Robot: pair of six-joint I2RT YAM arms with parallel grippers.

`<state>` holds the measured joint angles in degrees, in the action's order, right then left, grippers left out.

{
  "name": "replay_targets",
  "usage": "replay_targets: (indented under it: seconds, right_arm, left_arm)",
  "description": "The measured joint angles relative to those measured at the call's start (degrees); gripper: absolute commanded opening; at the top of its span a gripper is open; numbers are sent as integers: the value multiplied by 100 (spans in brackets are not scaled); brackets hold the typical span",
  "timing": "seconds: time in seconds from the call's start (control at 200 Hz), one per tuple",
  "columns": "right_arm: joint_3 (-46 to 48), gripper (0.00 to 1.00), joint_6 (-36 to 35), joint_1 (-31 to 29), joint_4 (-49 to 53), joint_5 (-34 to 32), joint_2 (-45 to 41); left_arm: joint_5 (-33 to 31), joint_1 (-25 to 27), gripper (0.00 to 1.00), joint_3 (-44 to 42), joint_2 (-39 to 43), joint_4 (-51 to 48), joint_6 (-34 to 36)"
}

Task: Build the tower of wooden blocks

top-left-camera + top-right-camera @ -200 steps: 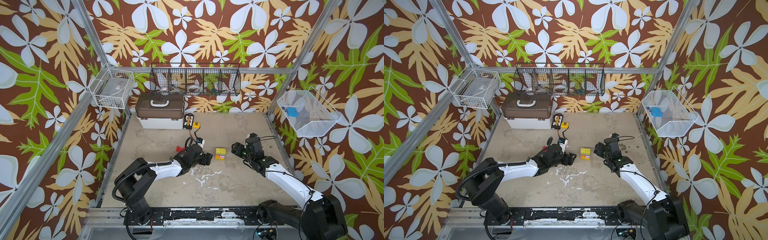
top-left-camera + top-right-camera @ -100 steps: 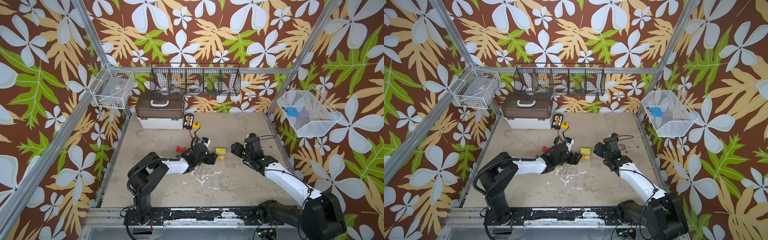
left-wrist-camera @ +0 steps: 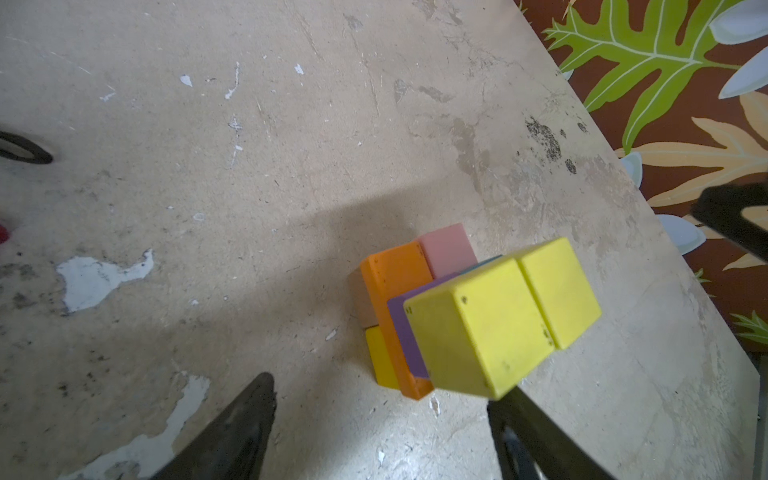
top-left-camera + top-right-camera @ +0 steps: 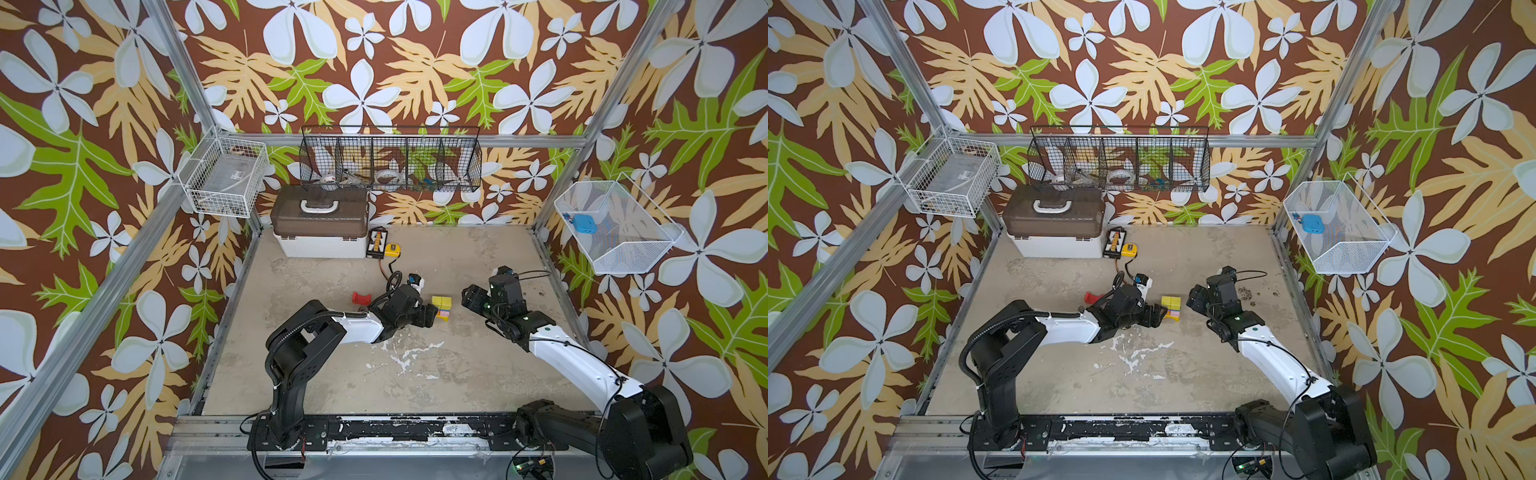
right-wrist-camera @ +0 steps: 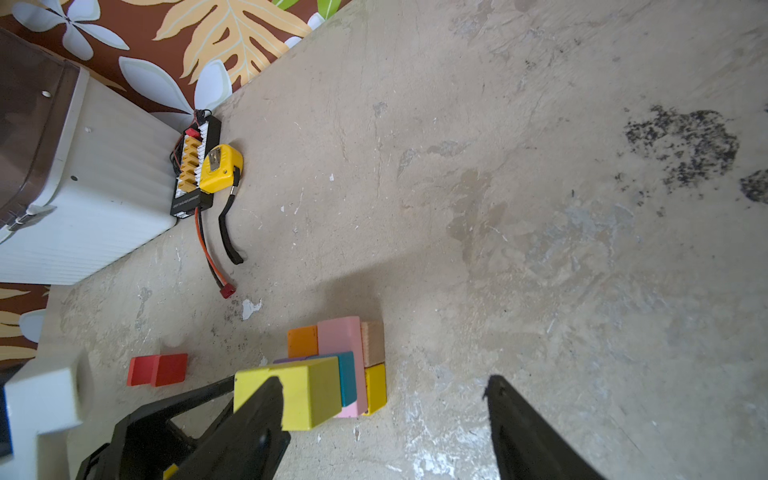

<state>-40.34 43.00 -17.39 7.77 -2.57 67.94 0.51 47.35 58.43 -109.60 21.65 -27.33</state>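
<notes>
The tower (image 4: 440, 308) (image 4: 1172, 308) stands mid-table: yellow and tan blocks at the bottom, orange (image 3: 395, 291) and pink (image 3: 446, 249) bars, purple and teal pieces, and two yellow cubes (image 3: 498, 316) on top. My left gripper (image 4: 432, 314) (image 3: 380, 390) is open and empty, its fingers low on either side of the tower's near corner. The right gripper (image 4: 468, 297) (image 5: 382, 382) is open and empty just right of the tower (image 5: 332, 374). A red arch block (image 4: 361, 298) (image 5: 158, 370) lies on the table behind the left arm.
A brown-lidded white toolbox (image 4: 320, 228) stands at the back left, with a black connector board (image 4: 376, 243), a yellow tape measure (image 4: 391, 249) and loose cables beside it. Wire baskets (image 4: 390, 160) hang on the walls. The table's right edge (image 3: 623, 178) runs well away from the tower.
My left arm has reached rightward, bringing its open gripper from left of the tower right up to it. The right arm has barely moved.
</notes>
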Motion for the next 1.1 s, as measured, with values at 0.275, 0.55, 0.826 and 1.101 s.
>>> replay_targets:
  seconds: [0.275, 0.55, 0.826, 1.101]
  right_arm:
    - [-2, 77, 0, 9, 0, 2, -7]
    - [-4, 77, -2, 4, 0, 22, -7]
    - [-4, 77, -4, 4, 0, 22, -11]
    - [-28, 63, 4, 7, -2, 79, 372]
  left_arm:
    - [-2, 0, 82, 94, -28, -46, 0]
    - [-26, 0, 82, 214, -76, -116, 2]
    - [-4, 0, 82, 90, 31, -133, 4]
    - [-162, 0, 81, -461, 820, 129, 0]
